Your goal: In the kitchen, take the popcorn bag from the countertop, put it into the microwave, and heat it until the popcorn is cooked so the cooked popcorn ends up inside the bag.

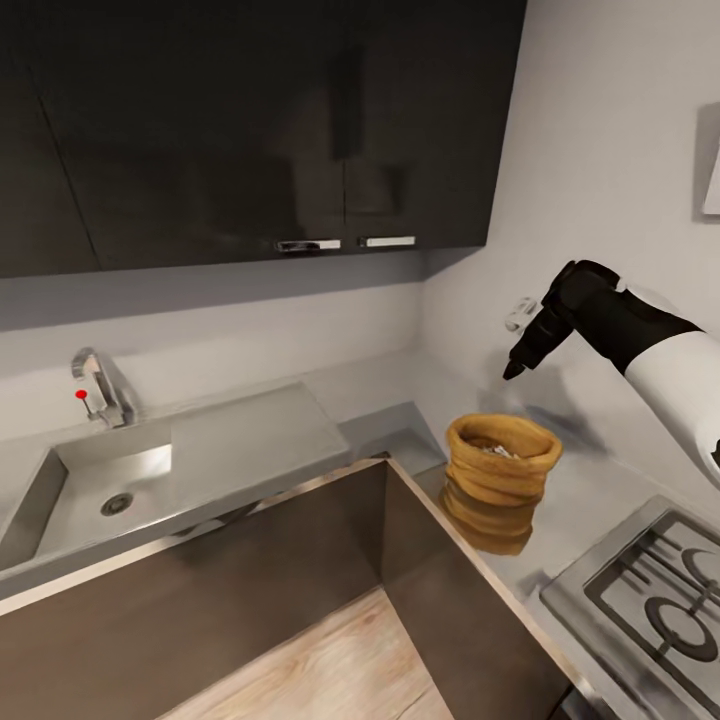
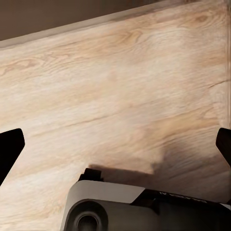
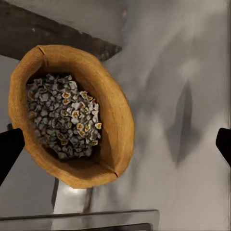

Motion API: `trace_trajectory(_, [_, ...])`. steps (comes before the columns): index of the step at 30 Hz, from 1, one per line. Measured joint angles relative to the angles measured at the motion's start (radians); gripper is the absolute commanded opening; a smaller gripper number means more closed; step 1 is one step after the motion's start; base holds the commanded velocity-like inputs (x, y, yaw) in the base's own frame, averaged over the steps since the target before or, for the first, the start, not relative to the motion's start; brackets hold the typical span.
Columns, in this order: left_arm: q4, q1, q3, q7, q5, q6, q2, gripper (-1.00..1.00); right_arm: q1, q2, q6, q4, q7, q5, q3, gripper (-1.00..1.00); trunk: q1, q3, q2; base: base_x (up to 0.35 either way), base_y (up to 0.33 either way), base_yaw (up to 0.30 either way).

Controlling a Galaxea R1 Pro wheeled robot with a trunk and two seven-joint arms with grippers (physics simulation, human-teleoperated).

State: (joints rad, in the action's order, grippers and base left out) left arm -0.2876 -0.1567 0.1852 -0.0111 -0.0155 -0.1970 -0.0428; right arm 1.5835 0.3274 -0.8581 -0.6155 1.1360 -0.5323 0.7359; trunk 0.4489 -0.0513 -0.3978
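Gas hob (image 1: 650,600) cut off by frame edge; right end effector (image 1: 516,369) fingers too small to read.

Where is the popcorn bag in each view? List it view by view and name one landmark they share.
Head view: popcorn bag stands lower right of centre on the countertop, beside the hob.
Left wrist view: not in it; wood floor under the camera.
Right wrist view: seen from above, mouth open, popcorn inside.
Shared landmark: the grey countertop, in head and right wrist views.
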Motion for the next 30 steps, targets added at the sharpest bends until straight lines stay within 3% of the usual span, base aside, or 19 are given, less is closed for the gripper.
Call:
trace_trajectory(6, [0.0,0.001,-0.001,0.0,-0.001,-0.001,0.0,1.0,-0.003,0.001,0.0,0.0,0.0,0.0,0.0,1.0,0.0,0.0,0.0,0.194,-0.2,0.0])
trace_trajectory(19, [0.0,0.001,-0.004,0.0,0.001,-0.002,-0.001,1.0,-0.043,-0.003,0.028,0.0,-0.037,0.001,0.003,1.0,0.0,0.0,0.0,0.007,-0.006,0.0])
trace_trajectory(30, [0.0,0.001,-0.004,0.0,0.0,-0.002,-0.001,1.0,-0.049,-0.002,0.049,0.01,-0.047,0.001,0.003,1.0,0.0,0.0,0.0,0.114,-0.042,0.0])
